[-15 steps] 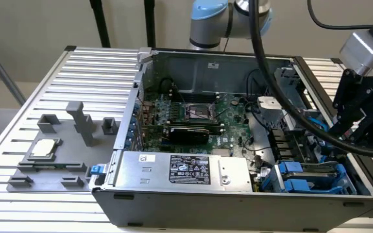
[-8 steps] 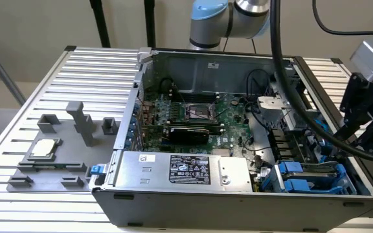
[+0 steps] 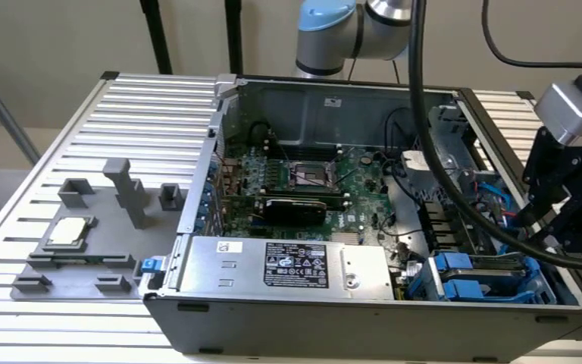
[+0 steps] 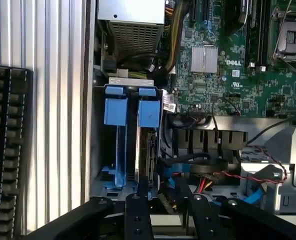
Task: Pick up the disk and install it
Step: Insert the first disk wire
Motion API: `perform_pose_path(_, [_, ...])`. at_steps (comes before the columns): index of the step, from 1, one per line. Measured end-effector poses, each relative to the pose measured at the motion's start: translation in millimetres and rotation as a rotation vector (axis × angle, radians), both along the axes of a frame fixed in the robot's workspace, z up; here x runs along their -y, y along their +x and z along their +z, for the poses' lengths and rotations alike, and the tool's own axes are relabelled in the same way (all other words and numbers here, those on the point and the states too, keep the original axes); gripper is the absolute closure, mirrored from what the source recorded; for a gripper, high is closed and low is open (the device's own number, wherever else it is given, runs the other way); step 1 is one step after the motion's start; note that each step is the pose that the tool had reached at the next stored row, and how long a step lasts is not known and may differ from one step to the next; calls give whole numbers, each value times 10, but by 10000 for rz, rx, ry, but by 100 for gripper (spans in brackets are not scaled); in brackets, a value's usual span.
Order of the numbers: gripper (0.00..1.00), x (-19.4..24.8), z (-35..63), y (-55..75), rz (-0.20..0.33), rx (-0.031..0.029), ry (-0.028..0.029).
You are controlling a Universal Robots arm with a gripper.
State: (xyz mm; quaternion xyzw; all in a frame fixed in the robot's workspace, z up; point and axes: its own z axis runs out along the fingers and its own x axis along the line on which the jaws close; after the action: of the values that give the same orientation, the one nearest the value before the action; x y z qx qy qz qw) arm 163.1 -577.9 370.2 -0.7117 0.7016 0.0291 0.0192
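Right now your pincer (image 4: 167,202) is spread and empty, hovering by the drive cage (image 3: 539,282) in the lower right of the exterior view. The disk (image 4: 148,142) stands on edge in the cage slot nearer the motherboard (image 4: 228,75). Its blue carrier tab sits level with the tab of the empty-looking blue carrier (image 4: 115,111) beside it. That makes it look seated, or very nearly so. You cannot tell from these views whether its connector has mated, or whether one of the fingers (image 4: 137,210) touches its end. Judge the seating by the two tabs, which should line up flush. If you press, push squarely along the slot on the carrier's end, not on the drive's bare edge. Keep the fingers off the red and blue cables (image 4: 208,175) bunched just beside the cage.
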Motion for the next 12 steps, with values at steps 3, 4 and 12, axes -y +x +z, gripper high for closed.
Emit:
perform_pose_path(3, [100, -9, -55, 0, 2, 0, -10])
perform_pose_path(4, [100, -11, -75, 0, 8, 1, -13])
perform_pose_path(12, [100, -30, -185, -47, 92, 0, -33])
